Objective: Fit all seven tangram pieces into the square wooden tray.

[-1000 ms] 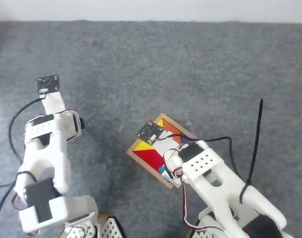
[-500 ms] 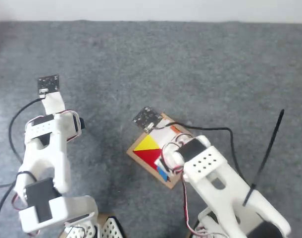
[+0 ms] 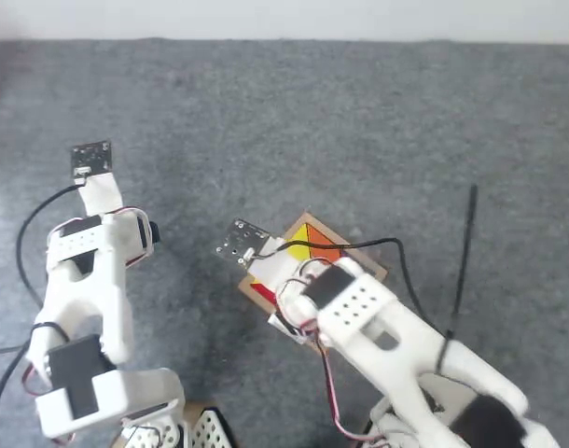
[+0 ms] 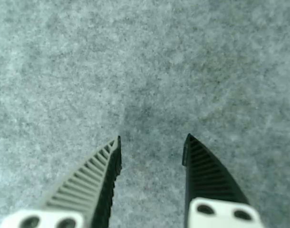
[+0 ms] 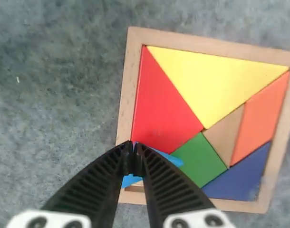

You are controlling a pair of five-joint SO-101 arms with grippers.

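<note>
The square wooden tray [image 5: 123, 104] holds a red triangle [image 5: 157, 111], a yellow triangle [image 5: 211, 83], an orange parallelogram [image 5: 256, 118], a small tan triangle [image 5: 226, 137], a green square [image 5: 199, 161] and a dark blue triangle [image 5: 240, 178]. A light blue triangle [image 5: 168, 159] lies askew, one corner over the tray's rim. My right gripper [image 5: 133, 147] is shut, its tips at the edge of that piece. In the high view the right arm [image 3: 350, 308] covers much of the tray [image 3: 364, 259]. My left gripper [image 4: 152, 140] hangs open over bare carpet.
Grey carpet surrounds the tray on all sides. The left arm [image 3: 84, 271] stands well to the left of the tray. A black cable [image 3: 457, 280] rises from the right arm. The carpet ends at a pale wall at the back.
The right arm has swung left across the tray, its wrist now past the tray's left corner and hiding more of the pieces. The left arm has not moved.
</note>
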